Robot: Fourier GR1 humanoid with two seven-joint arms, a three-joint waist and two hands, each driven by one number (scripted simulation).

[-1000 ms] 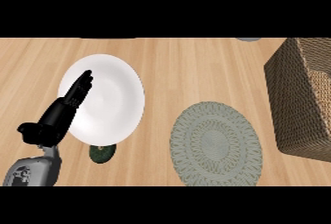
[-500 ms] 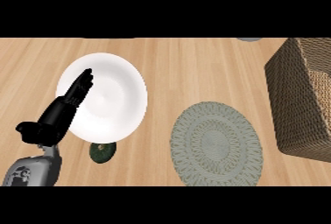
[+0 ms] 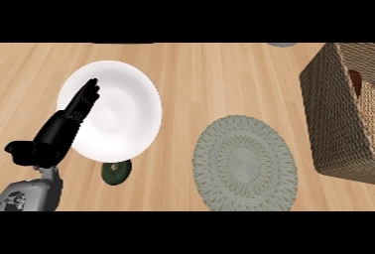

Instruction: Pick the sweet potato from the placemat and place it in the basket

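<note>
Head view: round woven placemat (image 3: 244,162) beside boxy wicker basket (image 3: 344,111).

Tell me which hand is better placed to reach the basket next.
Probably the right. The basket stands at the robot's right edge, while the left hand rests open over the plate on the far left, beyond the placemat. The right hand is out of view.
</note>
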